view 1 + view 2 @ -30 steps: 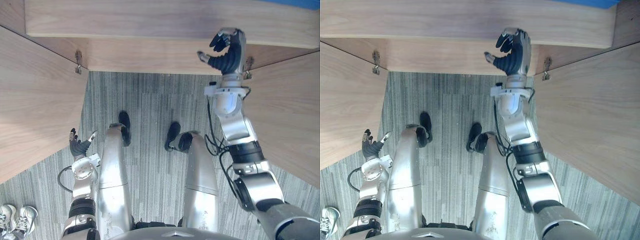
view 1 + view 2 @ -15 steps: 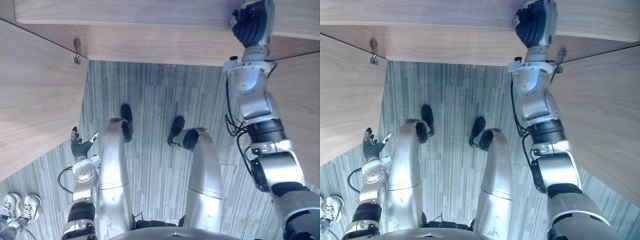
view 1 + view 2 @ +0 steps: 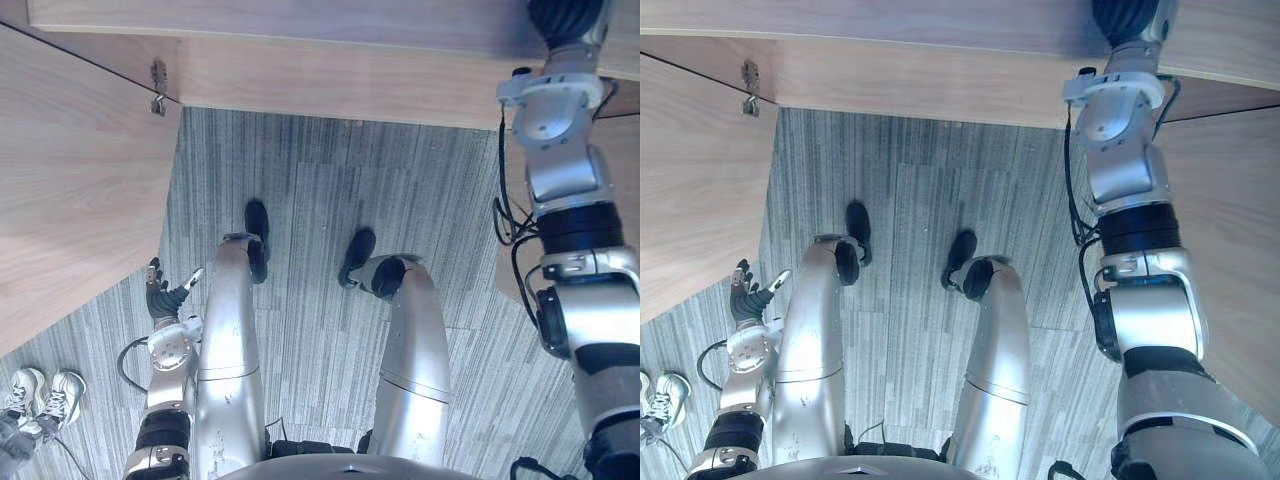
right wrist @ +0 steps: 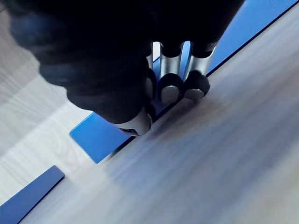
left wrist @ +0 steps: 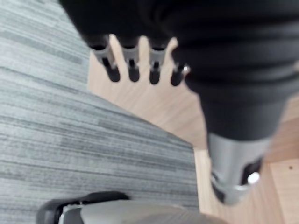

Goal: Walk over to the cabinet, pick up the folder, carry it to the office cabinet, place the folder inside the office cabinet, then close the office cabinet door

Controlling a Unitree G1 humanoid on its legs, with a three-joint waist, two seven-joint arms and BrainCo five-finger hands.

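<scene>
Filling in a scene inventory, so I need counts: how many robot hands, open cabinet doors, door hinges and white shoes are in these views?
Robot hands: 2, left hand and right hand
Open cabinet doors: 2, left door and right door
Door hinges: 1
White shoes: 2
Total: 7

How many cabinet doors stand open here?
2: left door swung out at the robot's left, right door at its right. No others seem hidden.
</scene>
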